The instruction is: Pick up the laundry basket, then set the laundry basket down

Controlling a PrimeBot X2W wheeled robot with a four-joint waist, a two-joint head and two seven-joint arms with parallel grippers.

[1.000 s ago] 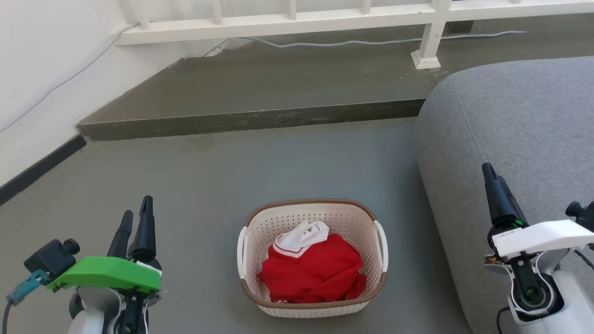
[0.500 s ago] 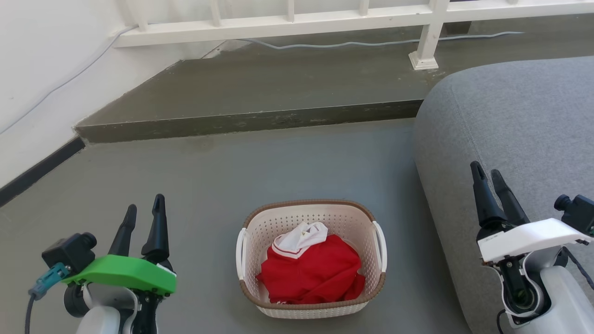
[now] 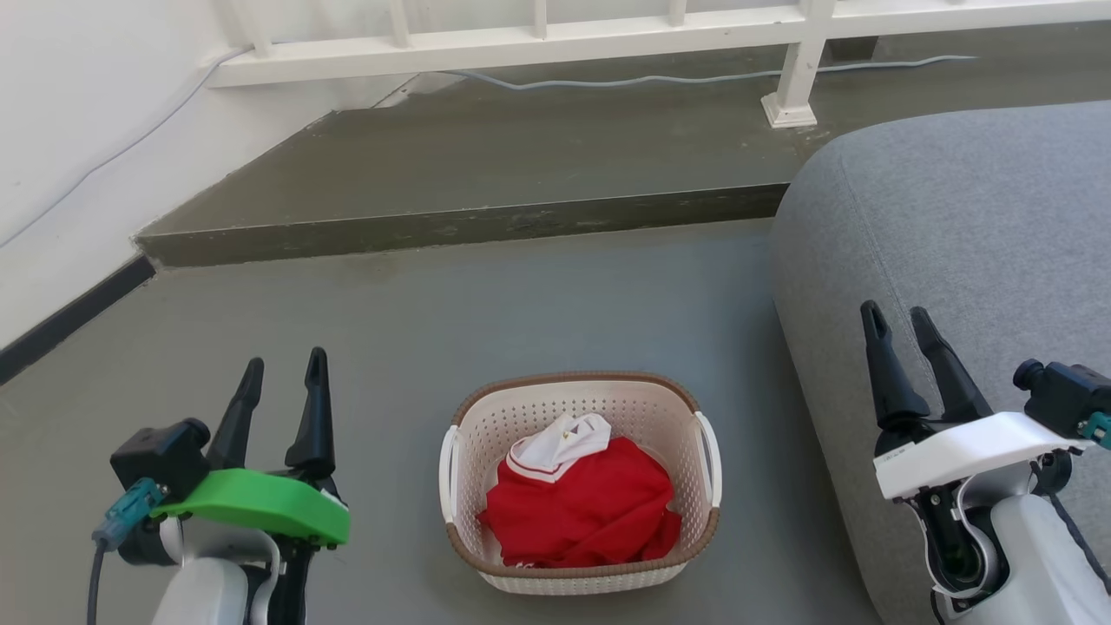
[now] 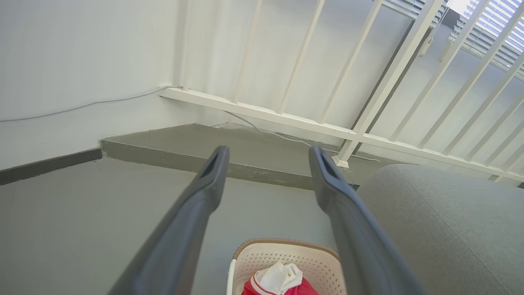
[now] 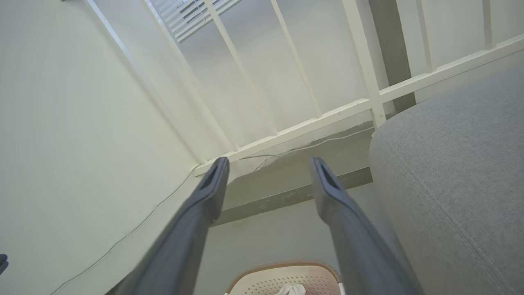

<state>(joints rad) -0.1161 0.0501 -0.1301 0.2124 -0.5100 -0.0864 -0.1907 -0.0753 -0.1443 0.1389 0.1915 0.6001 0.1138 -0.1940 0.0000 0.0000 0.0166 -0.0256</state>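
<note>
Sofa: the grey sofa (image 3: 955,226) takes up the right side of the head view and has not moved. It leaves only a narrow strip of floor (image 3: 486,312) beside the basket.
Laundry basket: the laundry basket (image 3: 577,379) sits on the floor in the lower middle of the head view, between the two arms. It is where it was a second ago, not yet lifted.
Load: a red and white garment (image 3: 581,512) lies bunched inside, below the rim.
Left gripper: the left gripper (image 3: 285,369) has slid inward toward the basket. Its fingers, already open a second ago, still stand spread on nothing, as the left wrist view (image 4: 268,153) confirms.
Right gripper: the right gripper (image 3: 894,317) has also come inward, in front of the sofa's edge. Its fingers were already open a second ago and are still parted and empty.
Handles: the left handle (image 3: 448,473) and the right handle (image 3: 712,460) are free, each well apart from its gripper.
Meaning: both arms seem to be readying a two-sided grasp. Each probably has to drop lower and close in on its own handle.
Risk: the right arm has little room beside the sofa.
</note>
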